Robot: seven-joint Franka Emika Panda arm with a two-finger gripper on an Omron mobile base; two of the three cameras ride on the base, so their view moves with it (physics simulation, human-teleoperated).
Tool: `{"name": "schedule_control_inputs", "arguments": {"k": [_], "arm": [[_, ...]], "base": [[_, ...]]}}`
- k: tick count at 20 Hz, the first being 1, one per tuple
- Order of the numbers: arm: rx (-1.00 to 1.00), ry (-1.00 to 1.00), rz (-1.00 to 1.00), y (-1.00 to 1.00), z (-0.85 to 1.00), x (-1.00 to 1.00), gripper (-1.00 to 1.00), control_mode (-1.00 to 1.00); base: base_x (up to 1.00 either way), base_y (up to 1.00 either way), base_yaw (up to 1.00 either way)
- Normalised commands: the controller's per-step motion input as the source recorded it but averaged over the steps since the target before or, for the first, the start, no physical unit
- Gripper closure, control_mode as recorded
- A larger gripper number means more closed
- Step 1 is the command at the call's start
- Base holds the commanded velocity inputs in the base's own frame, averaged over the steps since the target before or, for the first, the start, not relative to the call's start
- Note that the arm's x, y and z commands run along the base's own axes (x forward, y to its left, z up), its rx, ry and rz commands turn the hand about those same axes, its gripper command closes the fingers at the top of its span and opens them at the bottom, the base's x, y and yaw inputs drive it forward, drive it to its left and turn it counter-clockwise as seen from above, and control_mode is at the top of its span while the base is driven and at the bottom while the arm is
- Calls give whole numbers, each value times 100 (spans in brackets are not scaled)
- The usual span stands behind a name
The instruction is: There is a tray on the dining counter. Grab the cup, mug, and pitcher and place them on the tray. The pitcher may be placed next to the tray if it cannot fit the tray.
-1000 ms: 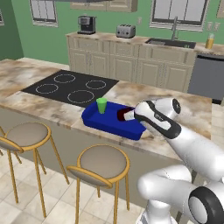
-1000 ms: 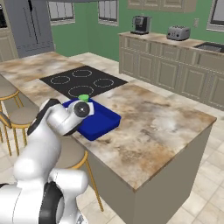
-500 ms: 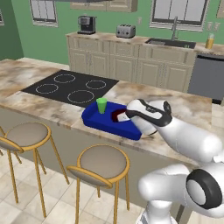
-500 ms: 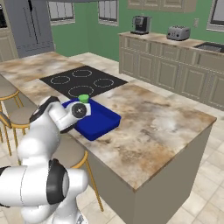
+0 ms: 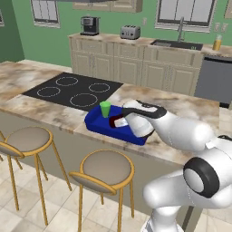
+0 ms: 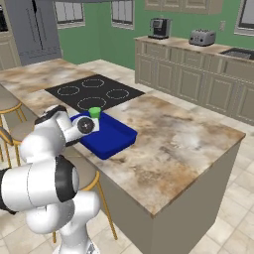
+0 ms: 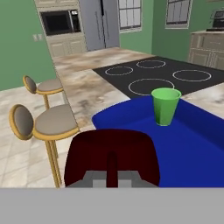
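The fingers are clenched on the handle of the mug over the tray, with the cup standing just beyond them.

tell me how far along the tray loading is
Done: the green cup stands upright in the blue tray. In hand: the claw is shut on the dark red mug, over the tray's near end. Left: releasing the mug, then fetching the pitcher.
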Motion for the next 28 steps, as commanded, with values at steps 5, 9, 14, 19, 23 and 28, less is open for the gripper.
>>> {"name": "schedule_control_inputs", "arguments": {"k": [5, 9, 14, 19, 23, 28], "arm": [[0, 0, 0, 13, -16, 23, 100, -100], [0, -4, 0, 4, -25, 21, 100, -100], [0, -3, 0, 0, -13, 17, 100, -100], [0, 0, 0, 0, -6, 9, 100, -100], [0, 0, 1, -12, -3, 14, 100, -100], [0, 2, 0, -6, 0, 19, 100, -100]], "base": [[0, 0, 0], [0, 0, 0], [0, 0, 0], [0, 0, 0], [0, 0, 0], [0, 0, 0]]}}
